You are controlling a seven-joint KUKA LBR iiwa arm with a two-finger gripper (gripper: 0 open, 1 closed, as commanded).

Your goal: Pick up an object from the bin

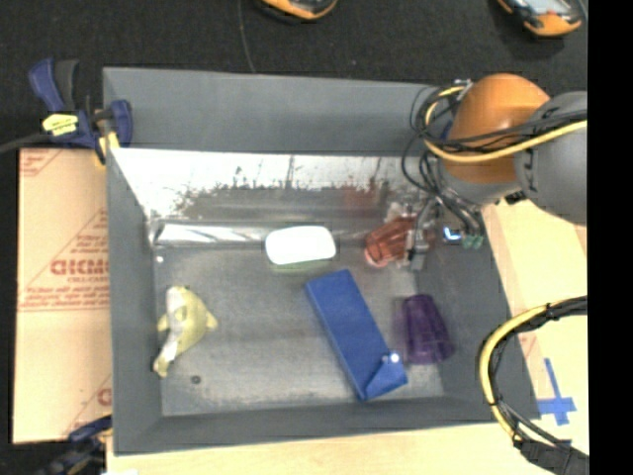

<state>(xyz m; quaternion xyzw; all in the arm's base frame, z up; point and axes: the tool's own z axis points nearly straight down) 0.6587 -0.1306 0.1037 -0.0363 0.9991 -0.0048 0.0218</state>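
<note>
My gripper (pixel 419 234) is low at the bin's back right, under the orange-covered wrist. A reddish-brown translucent thing (pixel 384 244) lies right against its left side, touching it or very close. A purple translucent piece (pixel 423 329) rests on the floor just in front of the gripper. A long blue flat block (pixel 351 332) lies slanted in the middle, its near end by the front wall. A white oval bar (pixel 300 245) sits to the left of the reddish thing, near the back wall.
A pale yellow soft toy (pixel 181 327) lies at the left side of the bin. The arm and its cables hang over the bin's right back corner. Bare floor stretches between the toy and the blue block.
</note>
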